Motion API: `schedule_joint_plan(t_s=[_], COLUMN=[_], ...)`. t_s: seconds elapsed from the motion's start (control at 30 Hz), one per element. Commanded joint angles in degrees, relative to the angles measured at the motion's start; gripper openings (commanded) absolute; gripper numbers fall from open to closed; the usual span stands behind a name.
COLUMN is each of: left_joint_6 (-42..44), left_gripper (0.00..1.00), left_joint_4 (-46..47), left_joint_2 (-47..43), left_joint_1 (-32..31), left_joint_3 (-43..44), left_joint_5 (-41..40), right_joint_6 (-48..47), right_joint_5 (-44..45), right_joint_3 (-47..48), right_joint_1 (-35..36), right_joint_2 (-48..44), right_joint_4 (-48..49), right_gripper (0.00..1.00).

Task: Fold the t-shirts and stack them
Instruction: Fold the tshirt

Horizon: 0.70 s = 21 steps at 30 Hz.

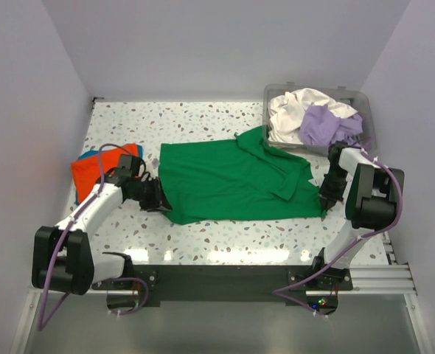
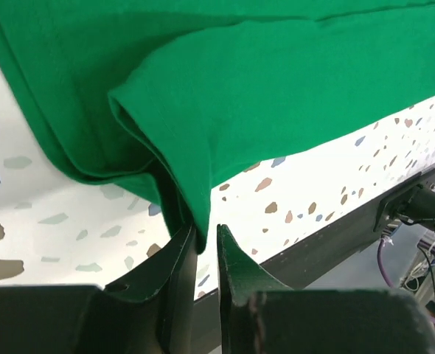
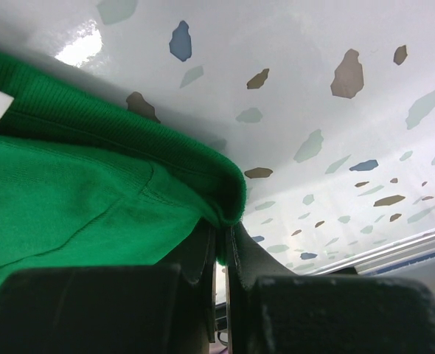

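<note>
The left claw (image 1: 155,195) is still slightly open at the green t-shirt (image 1: 232,181), with a folded corner of cloth between its fingers at the shirt's 9 o'clock side; the right claw (image 1: 325,198) is clamped on the thick ribbed edge at its 4 o'clock side. The green t-shirt lies spread across the middle of the speckled table (image 1: 129,122), partly folded over itself. At the table's 9 o'clock, just beside the left arm, lies an orange t-shirt (image 1: 92,175) with a blue t-shirt (image 1: 89,153) peeking from beneath. At 2 o'clock a clear bin (image 1: 366,103) holds a crumpled white t-shirt (image 1: 298,107) and a lavender t-shirt (image 1: 321,124); the green cloth touches the bin's near corner.
</note>
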Motion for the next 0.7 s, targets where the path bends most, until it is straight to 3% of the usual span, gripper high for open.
schedule_joint_plan(t_s=[0.0, 0.4, 0.67], left_joint_6=[-1.67, -4.92, -6.42], left_gripper=[0.22, 0.11, 0.05], left_joint_4=[-3.20, -1.70, -2.84], left_joint_2=[-0.11, -4.24, -5.56], left_joint_1=[-0.27, -0.27, -0.27], left_joint_3=[-1.74, -4.91, -2.55], left_joint_5=[-1.40, 2.48, -7.36], right_joint_6=[-0.68, -0.68, -0.68], right_joint_5=[0.94, 1.03, 0.85], right_joint_3=[1.49, 1.93, 2.02], right_joint_1=[0.11, 0.11, 0.11], right_joint_2=[1.23, 2.02, 2.20], right_joint_4=[-0.21, -0.04, -0.21], right_gripper=[0.00, 0.00, 0.00])
